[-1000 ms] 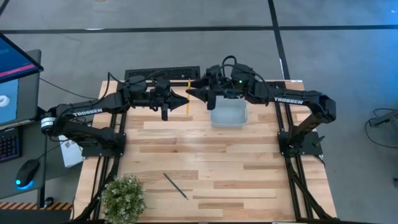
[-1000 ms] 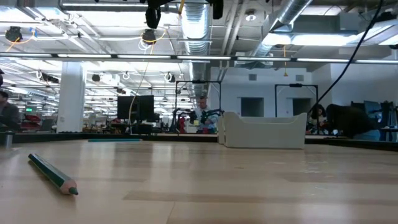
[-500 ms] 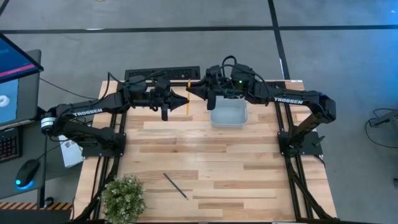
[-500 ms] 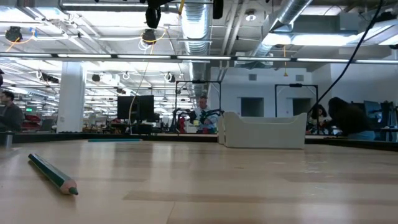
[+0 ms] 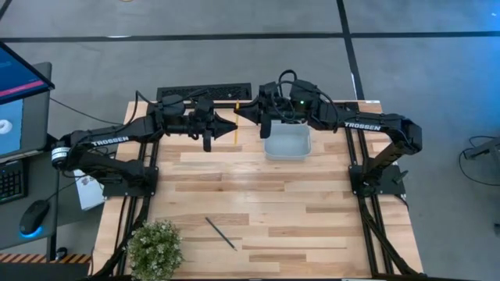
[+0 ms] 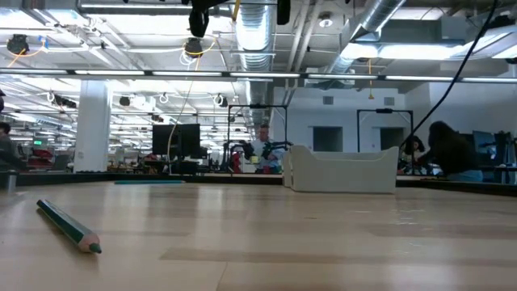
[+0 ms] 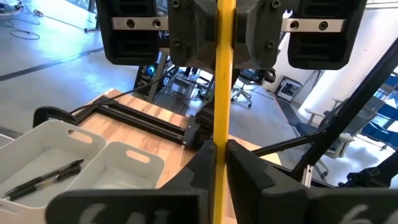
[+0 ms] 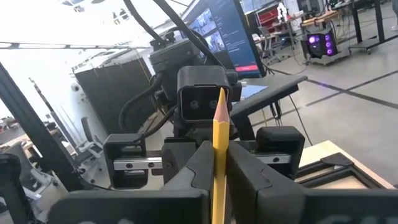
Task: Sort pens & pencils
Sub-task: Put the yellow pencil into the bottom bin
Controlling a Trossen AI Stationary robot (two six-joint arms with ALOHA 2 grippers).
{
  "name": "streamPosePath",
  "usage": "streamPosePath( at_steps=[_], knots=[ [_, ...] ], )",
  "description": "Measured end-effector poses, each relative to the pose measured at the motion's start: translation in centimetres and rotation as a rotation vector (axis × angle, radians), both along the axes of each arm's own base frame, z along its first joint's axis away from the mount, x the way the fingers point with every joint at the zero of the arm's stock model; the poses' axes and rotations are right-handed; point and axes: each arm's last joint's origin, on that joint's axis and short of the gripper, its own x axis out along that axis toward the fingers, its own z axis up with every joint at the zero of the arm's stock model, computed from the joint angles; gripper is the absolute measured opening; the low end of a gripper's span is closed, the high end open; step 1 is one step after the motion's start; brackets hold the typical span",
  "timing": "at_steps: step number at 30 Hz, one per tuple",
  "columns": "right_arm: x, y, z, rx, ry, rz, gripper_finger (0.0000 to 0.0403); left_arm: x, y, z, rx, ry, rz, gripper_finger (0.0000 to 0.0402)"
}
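A yellow pencil [image 5: 236, 134] is held in the air over the far part of the table, lying along the near-far line. My left gripper [image 5: 233, 125] reaches it from the left and my right gripper [image 5: 239, 115] from the right; both are shut on it. A white bin [image 5: 287, 144] stands just right of them; the left wrist view shows two white compartments with dark pens [image 7: 45, 179] lying in one. A dark green pencil [image 5: 220, 232] lies flat on the table near the front; the low view shows its sharpened tip [image 6: 94, 247]. My left gripper pinches the yellow pencil's shaft [image 7: 222, 134] between its two fingers, about midway along. The fingers come level from the table's left and lie across the pencil, which is clear of the table. My right gripper pinches the same pencil [image 8: 219, 135] between its two fingers, a short way below the sharpened tip [image 8: 219, 94]. Its fingers come level from the table's right, across the shaft and close beside my left fingers.
A potted plant [image 5: 155, 248] stands at the near left corner. A black keyboard [image 5: 205, 94] lies along the far edge. Bare wood [image 5: 297, 211] spreads across the middle and near right of the table.
My right gripper has shut on the yellow pencil that my left gripper was holding. Both arms and the pencil have stayed in place.
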Motion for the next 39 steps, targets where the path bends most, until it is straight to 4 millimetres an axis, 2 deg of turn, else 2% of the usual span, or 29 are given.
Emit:
streamPosePath(
  at_steps=[9, 18, 22, 30, 39],
  knots=[
    [0.0, 0.0, -0.2, 0.002, 0.025, 0.001, 0.0044, 0.0, 0.0, 0.0, 0.044, -0.004, -0.028, 0.0043],
    [-0.1, -0.3, -0.7, -0.007, 0.077, -0.001, 0.0045, 0.0, -0.2, 0.3, 0.073, -0.027, -0.060, 0.0095],
    [-0.4, -1.1, -2.1, 0.005, 0.214, -0.035, 0.0045, -0.9, -0.5, 1.1, 0.105, -0.052, -0.078, 0.0106],
    [-2.0, -2.4, -5.4, -0.008, 0.563, -0.047, 0.0047, -3.3, -1.2, 1.3, 0.124, 0.033, -0.055, 0.0107],
    [-4.5, -3.4, -8.2, -0.102, 0.934, -0.103, 0.0047, -3.7, -1.1, 0.2, 0.104, 0.159, 0.025, 0.0107]
  ],
)
